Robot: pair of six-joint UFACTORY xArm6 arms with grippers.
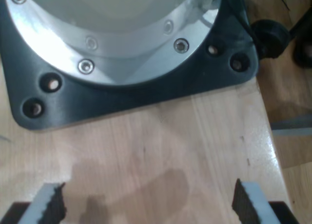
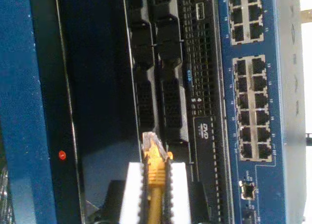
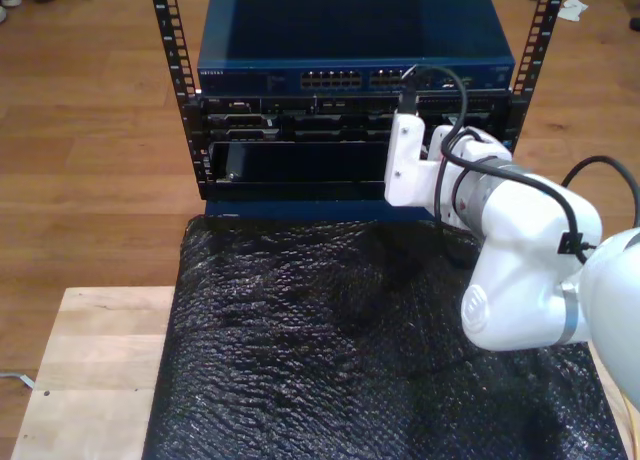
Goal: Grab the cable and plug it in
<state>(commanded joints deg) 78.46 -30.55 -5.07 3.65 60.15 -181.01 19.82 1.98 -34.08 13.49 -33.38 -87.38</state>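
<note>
The yellow-orange cable runs between the white pads of my second gripper, which is shut on it. Its clear plug sticks out past the fingertips toward the dark front of a rack unit. The blue network switch with its rows of ports lies off to one side of the plug. In the exterior view my second gripper is held close to the rack front, below the switch. My first gripper is open over bare wood, with nothing between its fingers.
The rack stands on a wood floor beyond the table. A black bubble-wrap mat covers most of the wooden table. A black arm base plate sits just ahead of my first gripper, near the table edge.
</note>
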